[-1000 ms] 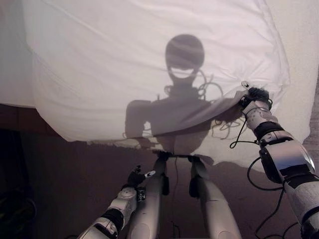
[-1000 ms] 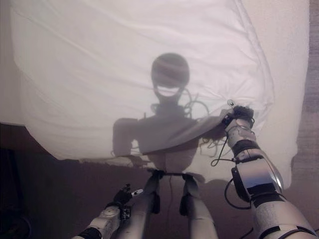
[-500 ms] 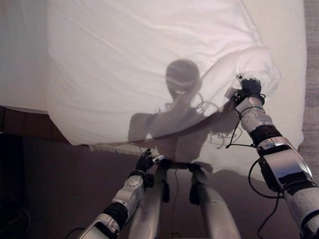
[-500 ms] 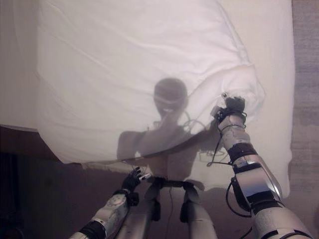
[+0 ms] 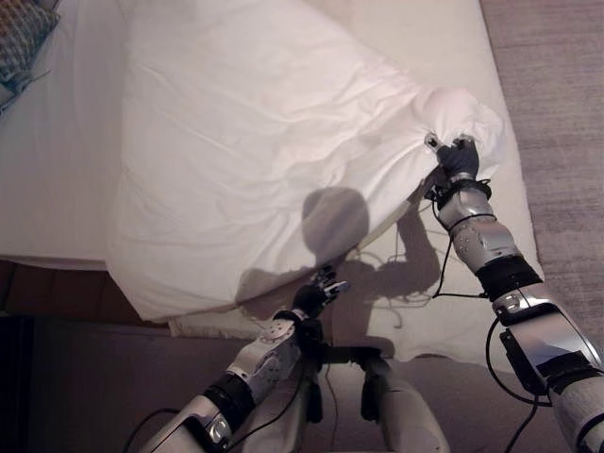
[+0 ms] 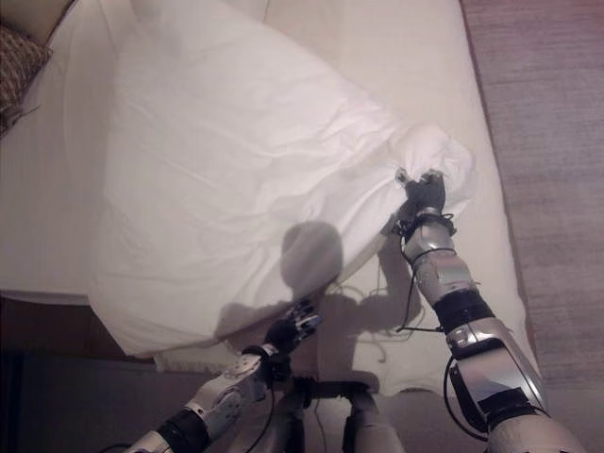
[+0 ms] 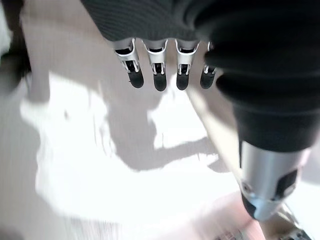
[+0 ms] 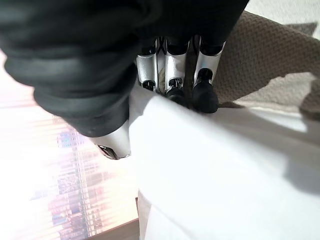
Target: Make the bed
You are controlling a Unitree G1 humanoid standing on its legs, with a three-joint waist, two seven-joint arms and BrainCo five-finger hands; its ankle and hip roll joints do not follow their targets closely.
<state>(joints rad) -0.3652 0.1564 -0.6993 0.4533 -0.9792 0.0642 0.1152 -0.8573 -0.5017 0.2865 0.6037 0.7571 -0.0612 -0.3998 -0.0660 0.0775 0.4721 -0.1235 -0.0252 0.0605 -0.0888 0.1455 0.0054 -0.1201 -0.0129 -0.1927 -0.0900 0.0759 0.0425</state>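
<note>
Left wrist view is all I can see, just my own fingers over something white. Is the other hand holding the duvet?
Observer: Yes, the right hand is shut on a bunched corner of the duvet.
Operator: Where is that corner?
Observer: Over the bed, near its right edge.
Operator: And my left hand?
Observer: The left hand hangs open by the duvet's near edge, holding nothing.

Dim, warm light — wrist views blurred, glary.
</note>
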